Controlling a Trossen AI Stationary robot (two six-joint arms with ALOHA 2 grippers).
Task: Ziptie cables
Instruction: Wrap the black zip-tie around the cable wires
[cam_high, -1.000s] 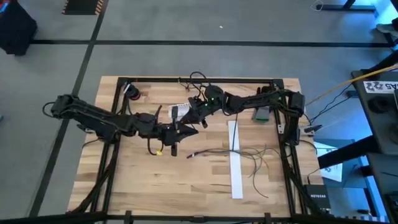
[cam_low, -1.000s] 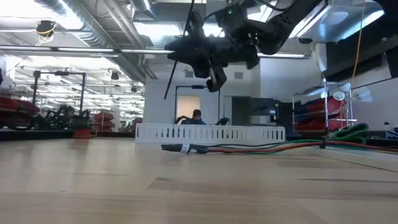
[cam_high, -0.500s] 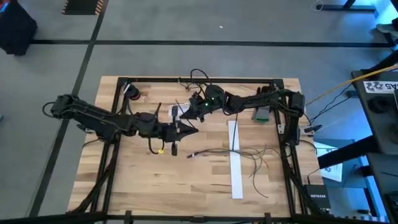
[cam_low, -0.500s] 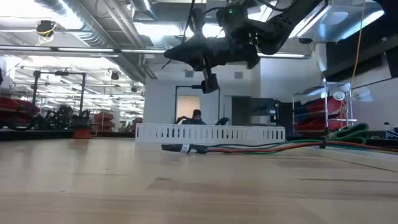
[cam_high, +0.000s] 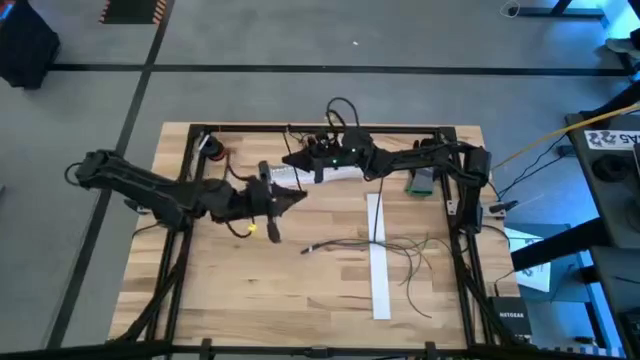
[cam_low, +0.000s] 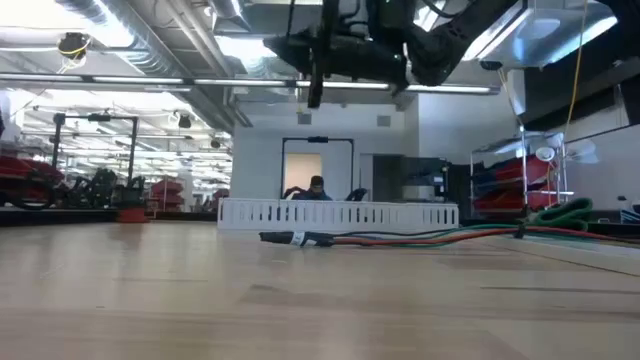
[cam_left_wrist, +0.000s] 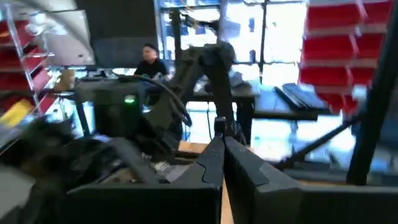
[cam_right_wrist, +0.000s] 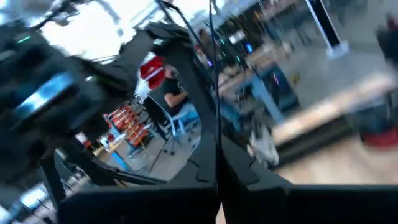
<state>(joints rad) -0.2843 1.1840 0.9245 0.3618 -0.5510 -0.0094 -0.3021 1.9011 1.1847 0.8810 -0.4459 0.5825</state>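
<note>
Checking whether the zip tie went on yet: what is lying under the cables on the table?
The cables cross over a long white strip on the bare wooden table. A tie around them is visible.

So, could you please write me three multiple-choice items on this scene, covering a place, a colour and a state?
1. Where do the cables lie?
A. in a gripper
B. on the table, across the long strip
C. on the floor

2. What colour is the long strip?
A. white
B. red
C. blue

3. How are both grippers placed?
A. resting on the table
B. pressing the cables
C. raised above the table

Answers: B, the cables sprawl over the table and cross the long strip; A, it looks white; C, the left gripper and right gripper hang clear of the table in the low view.
</note>
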